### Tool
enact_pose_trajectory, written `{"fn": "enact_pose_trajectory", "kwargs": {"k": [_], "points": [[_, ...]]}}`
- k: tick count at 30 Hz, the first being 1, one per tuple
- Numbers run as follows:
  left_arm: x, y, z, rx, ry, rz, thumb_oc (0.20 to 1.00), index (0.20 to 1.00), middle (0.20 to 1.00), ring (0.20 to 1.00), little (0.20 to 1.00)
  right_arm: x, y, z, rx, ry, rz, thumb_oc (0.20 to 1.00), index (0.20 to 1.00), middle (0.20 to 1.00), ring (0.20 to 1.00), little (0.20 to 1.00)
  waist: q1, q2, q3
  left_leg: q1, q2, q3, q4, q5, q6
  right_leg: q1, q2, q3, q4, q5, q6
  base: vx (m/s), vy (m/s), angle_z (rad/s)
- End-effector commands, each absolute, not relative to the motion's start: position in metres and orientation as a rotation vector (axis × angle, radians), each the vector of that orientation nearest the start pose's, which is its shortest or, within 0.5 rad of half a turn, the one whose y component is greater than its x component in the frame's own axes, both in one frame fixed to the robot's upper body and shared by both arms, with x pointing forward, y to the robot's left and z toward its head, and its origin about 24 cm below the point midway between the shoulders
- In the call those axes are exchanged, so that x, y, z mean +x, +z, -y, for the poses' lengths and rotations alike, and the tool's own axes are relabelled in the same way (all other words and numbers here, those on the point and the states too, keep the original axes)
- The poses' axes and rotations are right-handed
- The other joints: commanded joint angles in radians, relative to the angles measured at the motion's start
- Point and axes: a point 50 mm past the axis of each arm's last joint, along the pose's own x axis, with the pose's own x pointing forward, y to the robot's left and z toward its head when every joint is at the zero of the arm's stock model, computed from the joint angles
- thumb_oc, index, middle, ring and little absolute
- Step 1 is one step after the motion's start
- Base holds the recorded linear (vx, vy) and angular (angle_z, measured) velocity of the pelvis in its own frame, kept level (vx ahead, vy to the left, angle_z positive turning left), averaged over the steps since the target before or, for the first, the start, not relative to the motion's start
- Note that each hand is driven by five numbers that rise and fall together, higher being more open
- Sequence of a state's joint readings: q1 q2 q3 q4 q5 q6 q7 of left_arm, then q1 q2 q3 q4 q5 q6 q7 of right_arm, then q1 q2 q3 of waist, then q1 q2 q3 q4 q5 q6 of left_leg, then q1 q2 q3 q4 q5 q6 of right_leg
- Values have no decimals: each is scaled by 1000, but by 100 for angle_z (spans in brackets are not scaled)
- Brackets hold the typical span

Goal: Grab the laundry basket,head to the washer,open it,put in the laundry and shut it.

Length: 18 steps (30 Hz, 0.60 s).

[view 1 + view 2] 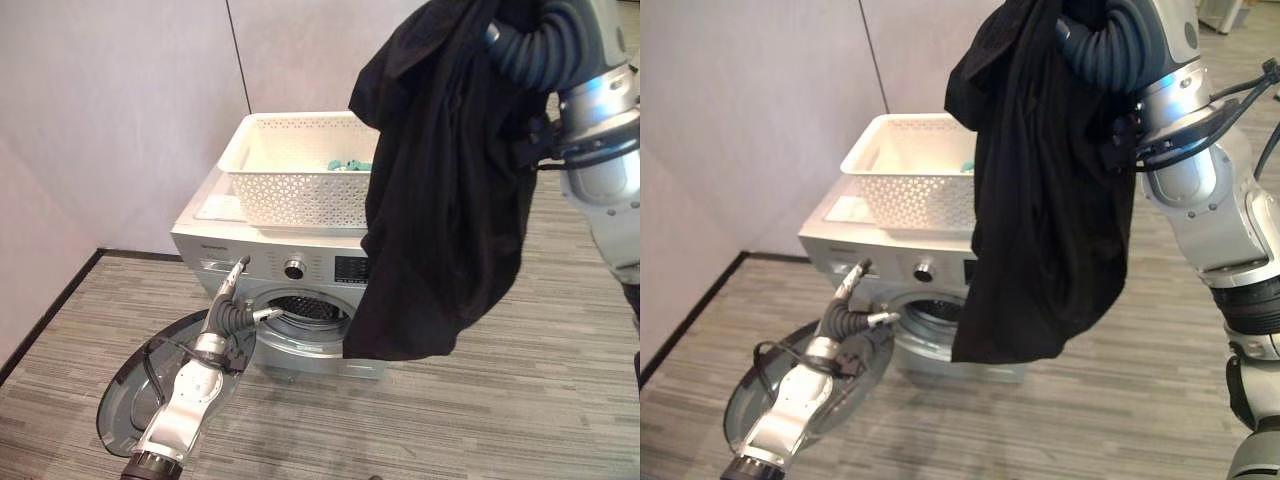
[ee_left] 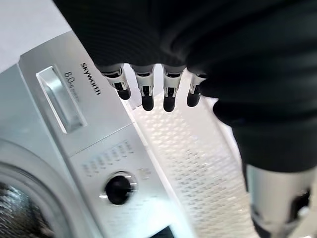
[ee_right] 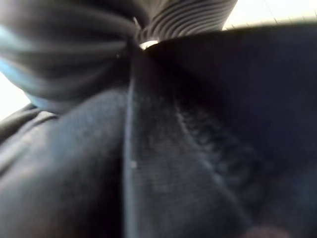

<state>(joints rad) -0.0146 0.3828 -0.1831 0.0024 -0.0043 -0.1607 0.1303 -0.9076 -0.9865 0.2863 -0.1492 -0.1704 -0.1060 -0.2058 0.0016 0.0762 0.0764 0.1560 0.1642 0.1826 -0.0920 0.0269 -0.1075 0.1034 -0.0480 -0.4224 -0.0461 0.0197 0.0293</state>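
Note:
A large black garment hangs in the air from my raised right hand, in front of the washer's right side, and its lower edge reaches the level of the drum opening. The hand's fingers are buried in the cloth. The silver washer has its round door swung wide open to the left. On top of it stands the white laundry basket with a teal item inside. My left hand is open at the opening's left rim, its fingers in front of the control panel's left part.
The washer stands against white walls in a corner, with a dark baseboard along the left. Grey striped floor lies free to the right and in front. The control knob is centred on the panel.

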Motion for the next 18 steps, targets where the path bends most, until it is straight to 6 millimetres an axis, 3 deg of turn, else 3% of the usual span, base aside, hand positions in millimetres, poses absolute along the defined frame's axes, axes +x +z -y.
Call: {"fn": "enact_pose_trajectory", "kwargs": {"k": [1,9,18], "points": [[259,90,-163,273,-204,276,1000,1000,1000,1000,1000,271,363,161,-1048,-27,1187,200,200,200,200,200,18,-54,-64,17,18,34,9,-53,-41,73,-111,-25,-1,-117,73,-15,51,3],[283,92,-132,79,-322,205,1000,1000,1000,1000,1000,277,362,142,-1063,68,1158,200,200,200,200,200,-5,-49,-66,30,8,30,5,-54,-39,99,-128,-43,8,-118,74,5,7,2],[299,114,-120,92,-477,205,1000,1000,1000,1000,1000,285,354,122,-1003,208,1104,200,200,200,200,200,-15,-43,-59,51,12,37,5,-49,-37,115,-123,-26,3,-123,75,0,0,0]]}}
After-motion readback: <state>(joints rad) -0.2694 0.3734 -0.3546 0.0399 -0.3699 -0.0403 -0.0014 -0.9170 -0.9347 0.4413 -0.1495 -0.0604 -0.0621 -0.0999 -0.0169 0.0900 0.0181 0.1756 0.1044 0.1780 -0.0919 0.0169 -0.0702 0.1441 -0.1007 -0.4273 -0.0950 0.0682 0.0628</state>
